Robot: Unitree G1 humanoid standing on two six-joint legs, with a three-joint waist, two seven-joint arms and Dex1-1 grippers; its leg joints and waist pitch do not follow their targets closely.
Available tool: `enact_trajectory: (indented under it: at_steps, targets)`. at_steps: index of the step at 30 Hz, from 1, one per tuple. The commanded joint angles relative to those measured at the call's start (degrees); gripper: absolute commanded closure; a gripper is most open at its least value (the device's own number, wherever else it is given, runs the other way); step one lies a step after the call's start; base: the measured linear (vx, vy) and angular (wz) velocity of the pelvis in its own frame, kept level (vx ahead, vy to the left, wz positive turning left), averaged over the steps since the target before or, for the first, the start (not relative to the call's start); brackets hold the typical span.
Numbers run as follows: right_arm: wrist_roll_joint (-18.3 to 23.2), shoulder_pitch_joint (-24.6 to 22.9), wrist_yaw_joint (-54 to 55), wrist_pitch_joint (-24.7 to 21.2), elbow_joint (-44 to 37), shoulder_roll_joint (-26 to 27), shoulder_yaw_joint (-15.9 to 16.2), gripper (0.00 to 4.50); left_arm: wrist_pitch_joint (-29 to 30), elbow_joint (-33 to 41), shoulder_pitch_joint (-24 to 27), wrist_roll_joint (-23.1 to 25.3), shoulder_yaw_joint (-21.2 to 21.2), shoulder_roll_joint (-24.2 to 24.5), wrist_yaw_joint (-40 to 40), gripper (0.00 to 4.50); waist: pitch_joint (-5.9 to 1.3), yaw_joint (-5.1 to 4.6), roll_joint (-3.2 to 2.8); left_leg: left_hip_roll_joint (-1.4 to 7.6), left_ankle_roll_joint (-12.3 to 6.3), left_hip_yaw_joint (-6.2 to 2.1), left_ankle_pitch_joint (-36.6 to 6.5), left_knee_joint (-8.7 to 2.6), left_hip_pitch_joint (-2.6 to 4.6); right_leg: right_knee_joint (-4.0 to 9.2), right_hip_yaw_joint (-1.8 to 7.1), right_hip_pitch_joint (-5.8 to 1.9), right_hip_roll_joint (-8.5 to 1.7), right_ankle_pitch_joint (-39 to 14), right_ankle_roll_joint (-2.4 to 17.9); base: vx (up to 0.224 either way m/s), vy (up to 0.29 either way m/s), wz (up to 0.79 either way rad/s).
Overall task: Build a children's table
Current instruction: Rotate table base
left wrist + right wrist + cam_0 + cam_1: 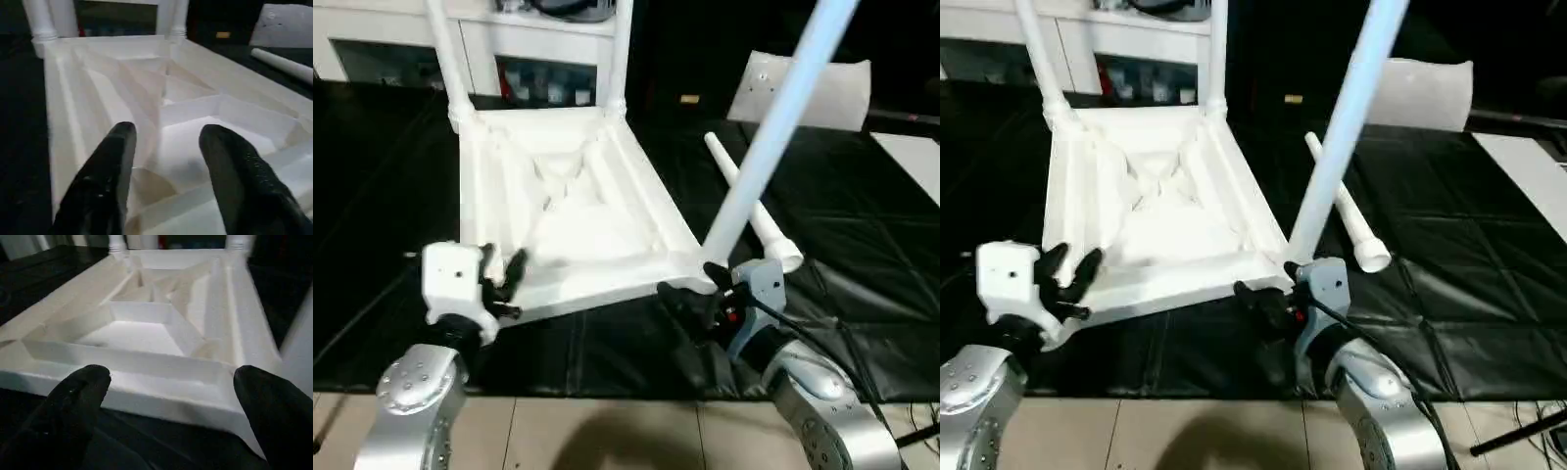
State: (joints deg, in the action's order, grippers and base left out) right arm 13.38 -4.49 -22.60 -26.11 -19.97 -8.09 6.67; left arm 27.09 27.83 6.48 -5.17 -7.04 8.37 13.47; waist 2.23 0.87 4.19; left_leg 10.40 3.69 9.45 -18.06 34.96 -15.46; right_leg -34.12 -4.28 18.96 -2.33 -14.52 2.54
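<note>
Sitting upside down on the black mat (862, 245) is the tabletop (578, 211), ribbed underside facing up, pretty much in the middle of the scene. Three legs are already standing in sockets: the far-left leg (447, 54), the far-right leg (622, 49), and the near-right leg (773, 127), which leans up and away to the right. The fourth leg (749, 201) is just lying loose on the mat right of the tabletop, running from far to near behind that leaning leg.

The left gripper (502, 274) is at the near-left corner of the tabletop, fingers (110, 171) partly spread with nothing between them, just hovering over the rim there. From the left wrist view you're looking straight across the ribs toward the two far legs.

The right gripper (690, 294) is at the near-right corner, right next to the base of the leaning leg. Its fingers (78, 396) are spread really wide and it's holding nothing; the near rim of the tabletop sits just beyond them.

There's a white bag (803, 88) standing upright further back on the right, and a white cabinet (519, 44) behind it all.
</note>
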Motion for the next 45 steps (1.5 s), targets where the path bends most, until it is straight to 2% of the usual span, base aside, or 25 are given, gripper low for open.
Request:
enact_trajectory:
  at_steps: [1, 2, 3, 4, 5, 6, 8, 9, 10, 11, 12, 14, 16, 23, 27, 29, 33, 38, 39, 40, 41, 42, 43, 44, 45]
  targets:
    - [0.3, -0.1, -0.6, 0.6, 0.0, -0.6, -0.5, 0.0, -0.2, 0.9, 0.4, -0.1, -0.3, 0.1, -0.1, 1.69, -2.96, -1.15, -1.45, 2.54, -10.96, -1.88, 10.6, -4.77, 1.15, 0.41, 1.53, -1.59, -2.44, 3.8, 16.5, 0.095, 0.034, 0.04]
    - [0.3, -0.2, -0.8, 0.8, 0.1, -0.7, -0.4, 0.0, -0.1, 1.0, 0.5, -0.1, -0.3, 0.2, -0.2, 1.59, -3.27, -1.51, -1.63, 2.86, -13.09, -2.62, 13.3, -4.43, 2.98, -0.19, 0.98, -0.21, -2.37, 5.1, 15.7, 0.109, 0.041, 0.08]
    - [0.4, -0.4, -1.0, 1.0, 0.2, -1.1, -0.2, 0.0, -0.1, 1.0, 0.6, 0.0, -0.2, 0.5, -0.3, 1.59, -3.11, -2.29, -0.91, 2.98, -17.73, -3.3, 18.8, -3.34, 4.1, -0.7, 1.26, 1.93, -3.31, 8.0, 14.5, 0.05, 0.02, 0.06]
    - [0.4, -0.4, -1.0, 1.1, 0.2, -1.2, -0.2, 0.0, -0.1, 0.9, 0.6, 0.0, -0.2, 0.5, -0.4, 1.59, -3.04, -1.44, -0.01, -0.03, -19.41, -1.25, 20.5, -1.88, 0.42, -0.28, 3.72, -1.15, -4.98, 13.5, 15.9, 0.098, 0.036, 0.11]
    - [0.5, -0.5, -1.0, 1.1, 0.2, -1.2, -0.1, 0.0, -0.1, 0.9, 0.6, 0.0, -0.2, 0.6, -0.4, 1.54, -3.25, -0.59, 0.54, -0.71, -18.43, -1.31, 20.8, -1.05, -3.13, -0.12, 6.03, -3.78, -6.2, 18.7, 16.7, 0.053, 0.024, 0.1]
    - [0.4, -0.5, -1.2, 1.3, 0.4, -1.5, 0.0, 0.0, -0.3, 0.8, 0.5, -0.2, -0.3, 0.6, -0.3, 1.54, -3.41, -0.18, 0.08, -0.02, -17.1, -1.73, 22.9, -0.99, -3.58, -0.85, 6.12, -3.81, -6.48, 22.4, 17.2, 0.051, 0.025, 0.12]
    - [0.2, -0.4, -1.3, 1.5, 0.5, -1.7, 0.1, 0.0, -0.5, 0.7, 0.3, -0.4, -0.5, 0.7, -0.2, 1.41, -3.68, -0.63, -0.26, 1.31, -13.26, -2.75, 35.6, -1.0, -2.02, -2.61, 4.68, -1.36, -4.49, 33.9, 15.9, 0.0, 0.0, 0.0]
    - [0.1, -0.3, -1.4, 1.7, 0.7, -1.9, 0.2, 0.0, -0.6, 0.3, 0.0, -0.6, -0.8, 0.9, -0.2, 1.33, -3.85, -0.86, -0.39, 1.38, -11.77, -2.98, 39.9, -0.63, -0.97, -2.74, 4.51, -0.46, -3.94, 35.4, 14.9, 0.0, 0.0, 0.0]
    - [-0.2, 0.1, -1.2, 1.7, 0.9, -2.0, 0.2, 0.0, -0.5, -0.4, -0.6, -0.4, -1.0, 1.2, -0.5, 1.2, -3.8, -1.04, -0.42, 0.44, -7.31, -2.87, 45.5, -0.44, -0.42, -2.21, 4.77, 0.01, -2.97, 36.0, 12.2, 0.0, 0.0, 0.0]
    - [-0.5, 0.3, -1.1, 1.7, 1.0, -2.0, 0.2, 0.0, -0.5, -0.7, -0.9, -0.5, -1.1, 1.1, -0.7, 1.2, -2.95, -0.83, -0.22, 0.61, -5.35, -2.47, 36.2, -1.48, -1.55, -0.85, 4.93, -0.57, -3.72, 28.0, 11.0, -0.057, -0.007, 0.04]
    - [-0.5, 0.3, -1.1, 1.7, 1.0, -2.0, 0.2, 0.0, -0.5, -0.7, -0.9, -0.5, -1.1, 1.1, -0.7, 1.16, -2.61, -0.65, -0.29, 1.07, -4.76, -2.4, 29.2, -1.96, -1.68, -0.29, 5.04, -0.55, -4.28, 22.3, 10.9, -0.104, -0.022, 0.0]
    - [-1.3, 0.6, -0.2, 1.5, 1.2, -1.7, 0.3, 0.0, -0.6, -1.2, -1.3, -0.3, -0.9, 1.2, -0.9, 0.88, -1.39, -0.38, -0.34, 2.54, -2.05, -2.32, 2.7, -3.52, -2.34, 1.33, 5.41, -0.93, -5.49, -0.7, 10.9, -0.124, -0.028, 0.0]
    - [-1.4, 0.7, 0.0, 1.5, 1.3, -1.6, 0.3, 0.0, -1.0, -1.4, -1.5, 0.1, -0.7, 1.4, -0.9, 0.77, -0.98, -0.34, -0.65, 2.63, -0.61, -2.46, -4.8, -3.88, -2.25, 2.15, 5.67, -0.44, -5.71, -9.4, 9.6, -0.132, -0.038, 0.02]
    - [-1.1, 1.0, 0.3, 1.6, 0.8, -1.3, 0.8, 0.0, -3.4, -3.0, -2.3, 0.7, 0.0, 1.7, -0.6, 0.23, -0.81, -0.4, -0.79, 2.31, 0.47, -2.69, -10.0, -4.29, -2.94, 3.3, 5.6, 0.54, -5.44, -19.7, 4.6, -0.084, -0.028, 0.02]
    - [-1.1, 0.9, 0.3, 1.7, 0.8, -1.3, 0.9, 0.0, -3.3, -2.9, -2.2, 0.5, 0.0, 1.8, -0.5, 0.1, -0.7, -0.64, -1.01, 1.76, 0.18, -2.66, -21.2, -4.47, -1.35, 4.56, 4.28, 0.74, -4.62, -34.1, 2.9, 0.0, 0.0, 0.0]
    - [-1.2, 1.0, 0.2, 1.9, 0.8, -1.2, 1.1, 0.0, -3.3, -2.8, -2.1, 0.4, 0.0, 2.0, -0.5, 0.1, -0.88, -0.68, -1.15, 1.38, -1.4, -2.29, -22.1, -4.3, -1.01, 5.06, 3.99, 0.15, -4.27, -35.4, 4.6, 0.0, 0.0, 0.0]
    - [-1.2, 1.2, 0.0, 2.3, 1.0, -1.4, 1.3, 0.0, -3.6, -2.8, -1.8, 0.4, 0.2, 2.1, -0.6, 0.1, -1.34, -0.81, -1.56, 1.85, -3.58, -1.84, -18.7, -5.49, -0.24, 4.91, 3.64, -1.53, -3.92, -25.9, 10.1, 0.064, 0.01, 0.0]
    - [-0.8, 1.7, -0.4, 1.6, 1.6, -1.5, 1.5, 0.0, -4.2, -3.0, -1.7, 0.3, 0.4, 2.3, -0.6, 0.1, -2.66, -0.2, -1.48, 0.16, -7.25, -0.86, -1.9, -4.43, -1.82, 3.5, 4.58, -4.74, -3.55, -6.4, 16.6, 0.107, 0.011, 0.01]
    - [-0.6, 2.0, -0.6, 1.6, 2.1, -1.6, 1.5, 0.0, -4.3, -3.0, -1.6, 0.4, 0.4, 2.3, -0.5, 0.1, -2.15, -1.02, -1.4, 2.69, -1.25, 0.49, -4.5, -5.79, 4.03, 1.61, 4.89, -0.5, -0.76, -5.6, 16.0, 0.166, 0.008, -0.32]
    - [-0.6, 2.1, -0.8, 1.9, 2.4, -1.7, 1.5, 0.0, -4.3, -3.0, -1.5, 0.3, 0.5, 2.3, -0.5, 0.1, -2.03, -0.7, -1.94, 4.24, 1.13, 0.65, -5.5, -6.82, 7.21, -0.17, 3.67, 1.97, -1.03, -3.2, 14.6, 0.166, 0.008, -0.32]
    - [-0.7, 2.1, -0.8, 2.3, 2.6, -1.9, 1.6, 0.0, -4.3, -2.9, -1.4, 0.3, 0.6, 2.4, -0.5, 0.1, -1.38, -1.04, -0.02, 3.1, -0.51, 1.13, -5.8, -6.76, 5.91, -0.47, 3.94, 1.22, -1.97, 0.4, 14.3, 0.157, -0.012, -0.48]
    - [-0.8, 2.1, -0.9, 2.4, 2.7, -2.0, 1.6, 0.0, -4.3, -2.9, -1.4, 0.3, 0.6, 2.4, -0.5, 0.1, -1.38, -1.04, -0.02, 3.1, -0.51, 1.13, -5.8, -6.76, 5.91, -0.47, 3.94, 1.22, -1.97, 0.4, 14.3, 0.065, -0.006, -0.22]
    - [-1.0, 2.0, -1.1, 3.0, 2.9, -2.2, 1.7, 0.0, -4.3, -2.7, -1.4, 0.3, 0.7, 2.4, -0.5, 0.1, -1.43, 2.65, -0.48, -2.69, -5.02, 1.26, -7.0, 0.58, -1.09, 4.7, 12.5, -7.27, -7.66, -0.6, 20.0, 0.167, 0.014, -0.17]
    - [-0.9, 1.9, -1.3, 3.2, 2.9, -2.2, 1.7, 0.0, -4.3, -2.6, -1.3, 0.3, 0.8, 2.4, -0.5, 0.1, -2.82, 2.78, 0.55, -1.53, -4.88, -1.02, -3.9, 4.79, -5.03, 5.16, 15.24, -11.22, -10.49, 0.5, 23.6, 0.179, 0.048, -0.06]
    - [-0.9, 1.9, -1.4, 3.2, 2.9, -2.2, 1.8, 0.0, -4.3, -2.6, -1.3, 0.3, 0.8, 2.5, -0.5, 0.1, -2.92, 4.15, -0.13, -0.52, -2.42, -3.67, -0.4, 7.81, -9.23, 4.68, 15.73, -12.86, -11.11, 9.6, 26.4, 0.245, 0.075, -0.11]
